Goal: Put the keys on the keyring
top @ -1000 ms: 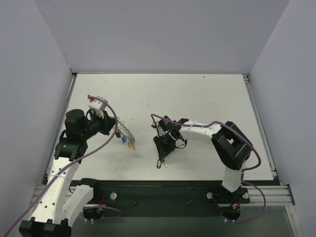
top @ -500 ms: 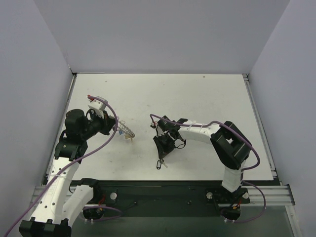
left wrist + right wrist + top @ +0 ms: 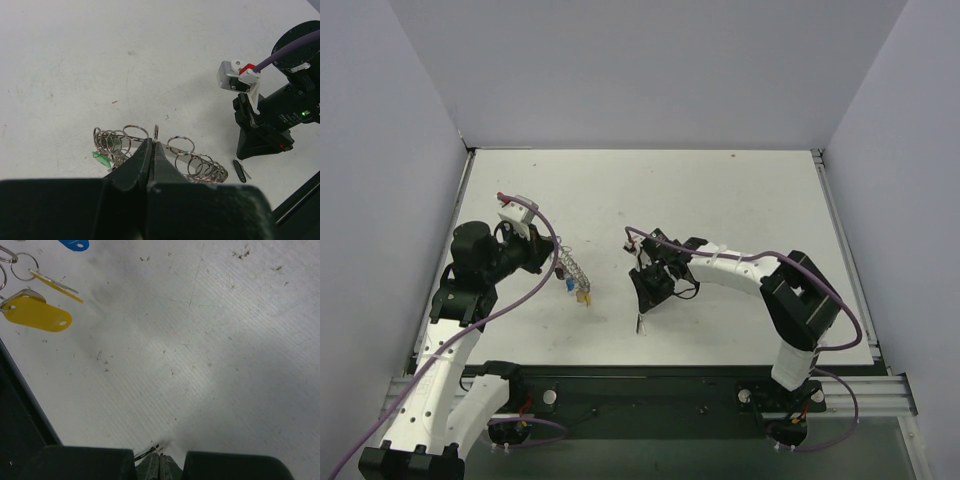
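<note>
Keyring [image 3: 181, 145]: silvery looped coil, left part of bench [image 3: 740, 200]; left fingers [image 3: 140, 157] clamped on one loop. Yellow key [image 3: 35, 313], blue key [image 3: 75, 244], green key [image 3: 102, 159] at coil. Right fingers [image 3: 150, 470]: closed on black key [image 3: 240, 170].

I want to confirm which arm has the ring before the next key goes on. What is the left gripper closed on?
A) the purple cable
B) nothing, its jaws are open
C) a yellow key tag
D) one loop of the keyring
D: in the left wrist view the left gripper has its jaws shut on a single upright loop of the keyring, whose other loops spread out to both sides.
</note>
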`<state>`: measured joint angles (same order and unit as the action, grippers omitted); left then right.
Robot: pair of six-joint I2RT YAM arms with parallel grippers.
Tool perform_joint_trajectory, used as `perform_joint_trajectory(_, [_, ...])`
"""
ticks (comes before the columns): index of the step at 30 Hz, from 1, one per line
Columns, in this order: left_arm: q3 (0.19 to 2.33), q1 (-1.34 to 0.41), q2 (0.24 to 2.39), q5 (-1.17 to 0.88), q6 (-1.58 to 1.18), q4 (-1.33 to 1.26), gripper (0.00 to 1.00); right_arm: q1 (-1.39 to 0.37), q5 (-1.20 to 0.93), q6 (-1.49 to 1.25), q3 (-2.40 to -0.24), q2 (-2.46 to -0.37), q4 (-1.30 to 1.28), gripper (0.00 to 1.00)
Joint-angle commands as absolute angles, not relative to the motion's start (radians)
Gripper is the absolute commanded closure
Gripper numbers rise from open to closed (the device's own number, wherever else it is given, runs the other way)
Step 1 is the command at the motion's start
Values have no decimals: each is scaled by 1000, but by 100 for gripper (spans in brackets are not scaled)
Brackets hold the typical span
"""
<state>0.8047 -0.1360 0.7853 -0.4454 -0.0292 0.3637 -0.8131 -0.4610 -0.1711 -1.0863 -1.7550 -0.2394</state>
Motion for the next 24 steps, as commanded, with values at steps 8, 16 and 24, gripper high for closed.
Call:
perform_joint_trajectory(8, [825,-137,764,-446,-18,307,100,-821,-497,-166,-1095,-1792,-212,100])
perform_joint_trajectory(16, [825,-137,762,-446,-17,308,100,-819,-528,-183,-1092,-1822,-190,91])
perform_joint_trajectory(24, [825,-137,764,-446,-17,307,100,-819,-545,-195,-1091,-1848,-173,87])
